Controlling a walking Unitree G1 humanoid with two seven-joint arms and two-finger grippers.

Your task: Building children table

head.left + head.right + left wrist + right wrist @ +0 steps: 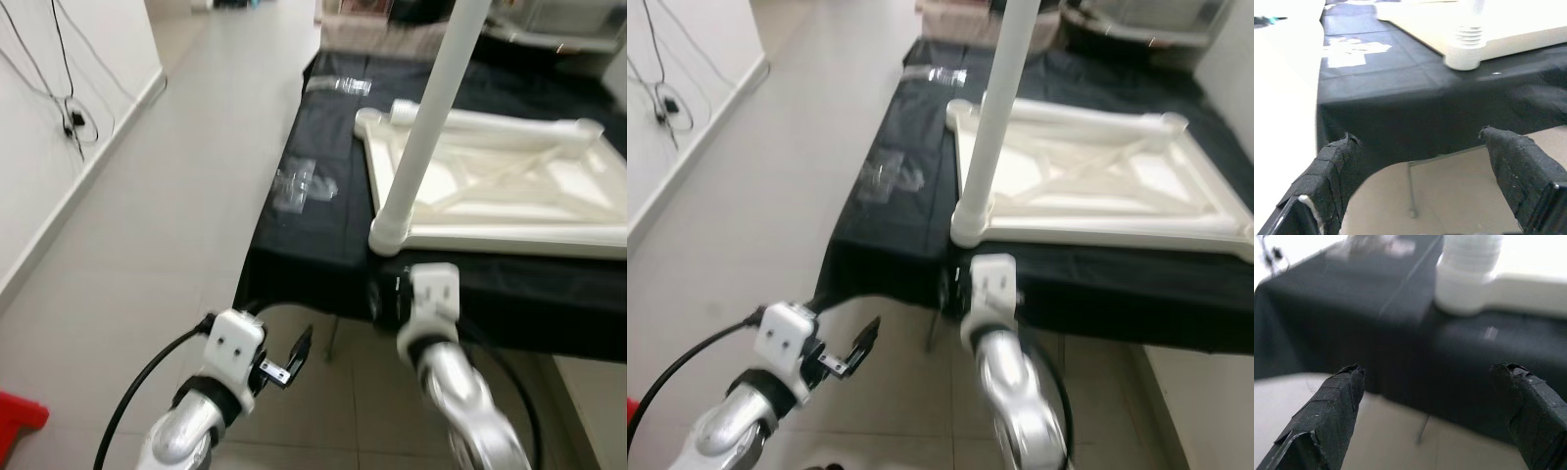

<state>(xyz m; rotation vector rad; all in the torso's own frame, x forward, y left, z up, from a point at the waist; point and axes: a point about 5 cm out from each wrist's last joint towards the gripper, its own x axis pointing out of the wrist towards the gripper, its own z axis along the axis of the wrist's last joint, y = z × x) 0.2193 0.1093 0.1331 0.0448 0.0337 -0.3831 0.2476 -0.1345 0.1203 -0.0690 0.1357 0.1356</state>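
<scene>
— Where's the tabletop?
— Upside down on the black worktop (323, 235), one leg (431, 117) standing in its near corner socket; both my hands (1420, 161) (1430, 396) spread, empty.
— Risk?
— Nudging that leg askew.

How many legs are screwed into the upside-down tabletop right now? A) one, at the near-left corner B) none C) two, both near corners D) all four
A: a single white leg stands in the near-left corner socket of the tabletop frame; the other corner sockets in view have no leg.
</scene>
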